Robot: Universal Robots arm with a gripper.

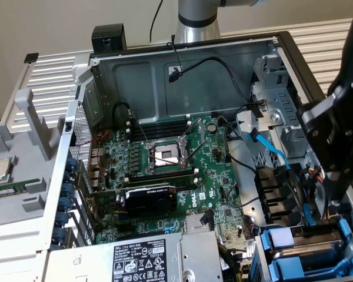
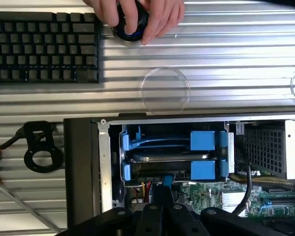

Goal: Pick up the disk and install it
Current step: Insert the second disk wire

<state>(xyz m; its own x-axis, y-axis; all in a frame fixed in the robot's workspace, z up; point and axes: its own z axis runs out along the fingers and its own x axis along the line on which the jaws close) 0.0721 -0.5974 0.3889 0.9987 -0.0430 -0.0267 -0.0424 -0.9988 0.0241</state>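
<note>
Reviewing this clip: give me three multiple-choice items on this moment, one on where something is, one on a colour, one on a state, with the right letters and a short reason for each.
1. Where does the disk sit?
A. In the drive bay at the corner of the computer case
B. On the keyboard
C. On the ridged table beside the case

2. What colour is the frame around the disk?
A. Red
B. Blue
C. Yellow

3. What state is the processor socket on the motherboard in?
A. Covered by a cooler
B. Hidden under cables
C. Open and bare, with its retention levers raised

Answers
1. A: the wrist view shows the disk seated in the bay inside the case wall, apart from the keyboard.
2. B: blue plastic clips hold both ends of the disk.
3. C: the exterior view shows the bare socket with thin metal levers standing up beside it.
</note>
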